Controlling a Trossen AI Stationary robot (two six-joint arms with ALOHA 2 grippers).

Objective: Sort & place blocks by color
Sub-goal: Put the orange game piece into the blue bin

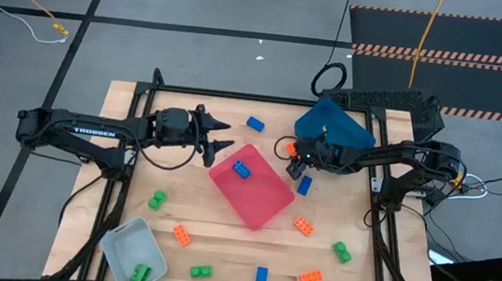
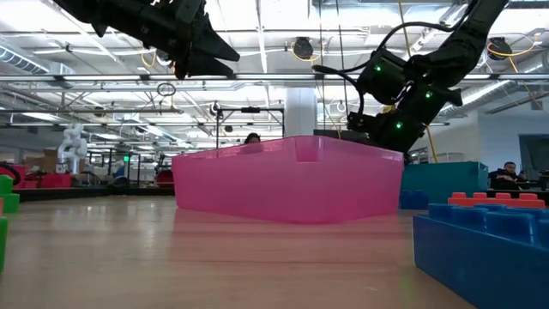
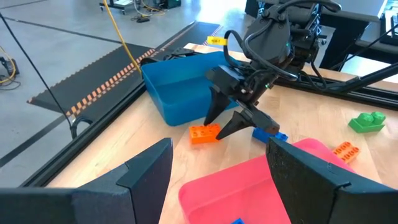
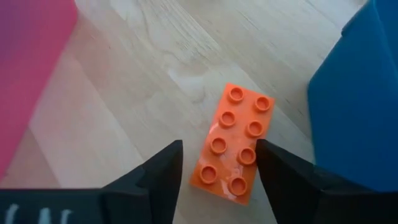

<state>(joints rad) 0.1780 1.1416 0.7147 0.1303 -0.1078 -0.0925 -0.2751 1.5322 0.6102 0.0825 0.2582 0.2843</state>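
My right gripper [image 4: 219, 148] is open and points down over an orange block [image 4: 235, 144] that lies flat on the table between the pink-red tray [image 1: 251, 187] and the dark blue tray [image 1: 332, 126]. Its fingers stand on either side of the block's end without touching it. The left wrist view shows the same gripper [image 3: 227, 121] just above that orange block [image 3: 204, 133]. My left gripper [image 1: 225, 136] is open and hovers past the pink-red tray's far-left side. A blue block [image 1: 242, 169] lies in the pink-red tray, and a green block [image 1: 140, 276] lies in the pale grey tray [image 1: 128, 240].
Other loose blocks lie about the table: blue [image 1: 255, 123], blue [image 1: 304, 185], orange [image 1: 304, 226], green [image 1: 341, 252], orange [image 1: 310, 278], blue [image 1: 261, 277], green [image 1: 201, 271], orange [image 1: 182, 235], green [image 1: 157, 200]. The dark blue tray's wall [image 4: 354, 106] stands close beside my right gripper.
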